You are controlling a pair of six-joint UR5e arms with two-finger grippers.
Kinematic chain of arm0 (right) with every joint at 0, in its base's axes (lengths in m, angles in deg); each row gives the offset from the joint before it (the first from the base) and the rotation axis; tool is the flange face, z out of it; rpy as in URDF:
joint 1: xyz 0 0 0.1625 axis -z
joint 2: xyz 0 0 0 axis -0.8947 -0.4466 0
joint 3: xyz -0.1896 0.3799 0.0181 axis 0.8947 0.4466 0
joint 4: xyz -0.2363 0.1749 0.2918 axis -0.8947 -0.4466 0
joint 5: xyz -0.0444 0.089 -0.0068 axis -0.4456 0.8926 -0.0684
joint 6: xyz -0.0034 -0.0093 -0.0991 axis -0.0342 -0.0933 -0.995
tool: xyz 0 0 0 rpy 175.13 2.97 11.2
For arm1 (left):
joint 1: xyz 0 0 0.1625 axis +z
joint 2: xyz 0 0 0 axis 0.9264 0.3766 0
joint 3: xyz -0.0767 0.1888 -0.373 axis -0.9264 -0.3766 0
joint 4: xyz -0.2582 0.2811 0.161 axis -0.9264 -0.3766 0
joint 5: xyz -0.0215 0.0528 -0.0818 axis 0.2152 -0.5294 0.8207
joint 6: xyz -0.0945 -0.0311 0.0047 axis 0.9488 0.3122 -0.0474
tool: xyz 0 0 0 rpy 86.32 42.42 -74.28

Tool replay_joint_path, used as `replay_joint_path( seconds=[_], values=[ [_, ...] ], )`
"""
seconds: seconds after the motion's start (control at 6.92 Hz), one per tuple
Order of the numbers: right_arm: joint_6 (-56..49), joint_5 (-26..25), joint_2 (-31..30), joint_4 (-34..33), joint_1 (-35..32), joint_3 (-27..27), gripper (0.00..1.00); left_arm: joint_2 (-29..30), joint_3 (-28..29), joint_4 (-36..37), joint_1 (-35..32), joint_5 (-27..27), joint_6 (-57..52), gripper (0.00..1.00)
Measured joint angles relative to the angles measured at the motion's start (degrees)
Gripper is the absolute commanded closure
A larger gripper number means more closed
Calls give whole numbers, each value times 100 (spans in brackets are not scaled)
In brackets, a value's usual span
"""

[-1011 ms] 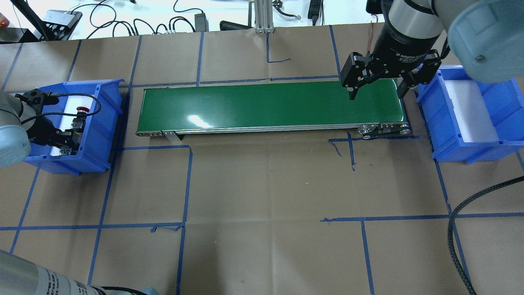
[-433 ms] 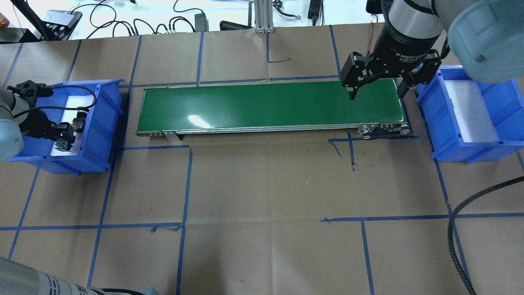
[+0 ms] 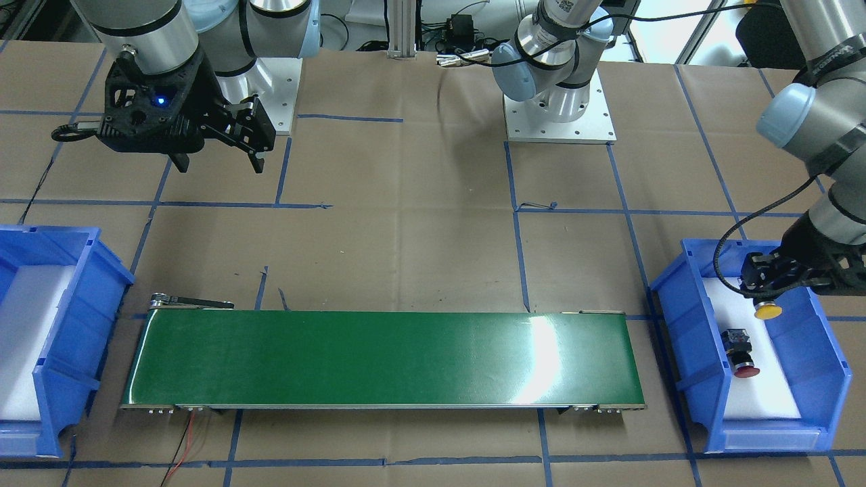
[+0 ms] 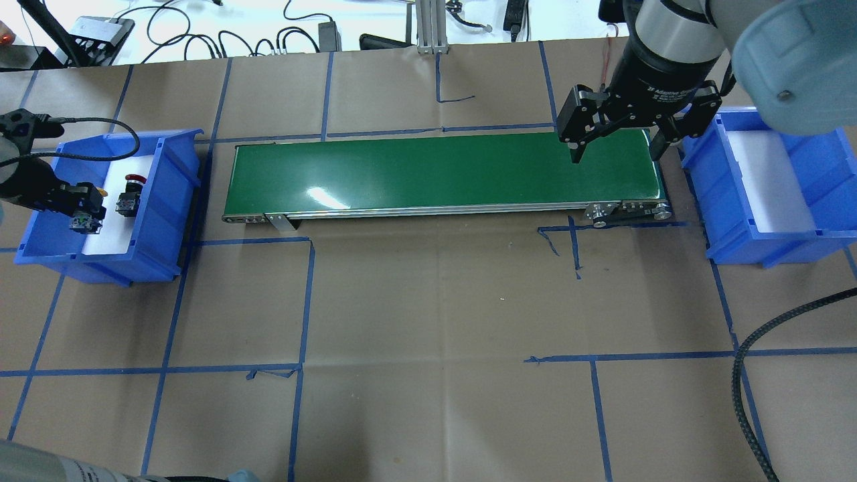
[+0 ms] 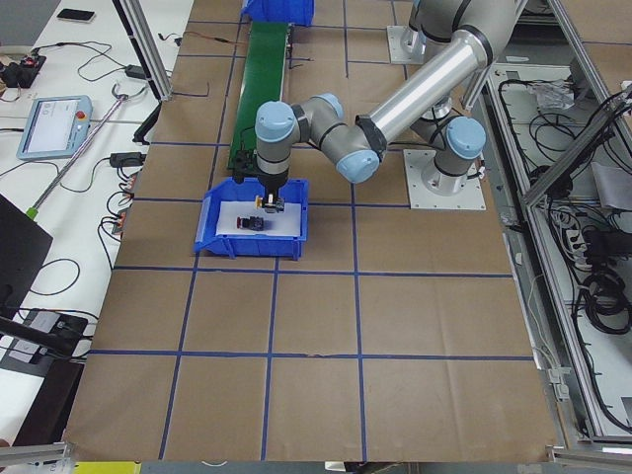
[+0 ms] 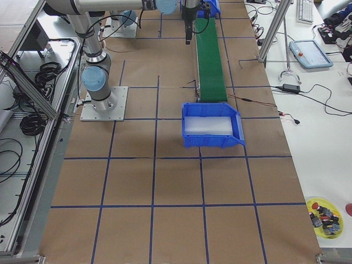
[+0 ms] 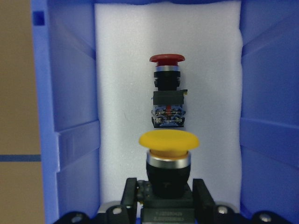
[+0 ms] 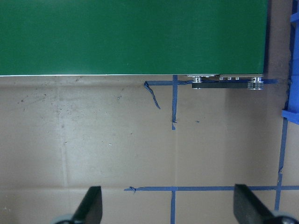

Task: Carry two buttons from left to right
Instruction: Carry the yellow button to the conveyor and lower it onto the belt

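Observation:
My left gripper (image 4: pixel 80 209) is shut on the yellow-capped button (image 7: pixel 168 142) by its black body and holds it above the left blue bin (image 4: pixel 161 201). In the front view the yellow cap (image 3: pixel 768 312) hangs below the gripper (image 3: pixel 770 284). The red-capped button (image 4: pixel 127 198) lies on its side on the bin's white foam, just beyond the yellow one; it also shows in the left wrist view (image 7: pixel 167 88) and the front view (image 3: pixel 741 352). My right gripper (image 4: pixel 616 155) is open and empty above the table beside the right end of the green conveyor belt (image 4: pixel 435 171).
The right blue bin (image 4: pixel 827 161) with white foam holds nothing and stands just past the belt's right end. The belt's motor bracket (image 8: pixel 226 83) sticks out at its near right corner. Blue tape lines cross the brown paper table. A black cable (image 4: pixel 743 375) hangs at the right.
My left gripper has moved left and up out of the bin's middle with the yellow button in it, uncovering the red button. The right arm has not moved.

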Motion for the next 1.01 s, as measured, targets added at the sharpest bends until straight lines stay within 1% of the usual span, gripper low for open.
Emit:
replay_joint_path(
  seconds=[0.14,0.29,0.43,0.72,1.01],
  values=[
    [4,-7,0,2,5,0,0,-16,352,-437,-80,-6,49,94],
    [6,-10,0,3,7,2,0,0,618,-665,-326,-27,157,94],
    [7,-11,0,3,6,5,0,38,765,-727,-682,-44,442,94],
    [5,-16,-1,10,5,0,0,228,862,-638,-1442,-40,1493,94],
    [1,-16,-5,30,5,-10,0,468,863,-393,-2139,-54,2374,94]
  ],
)
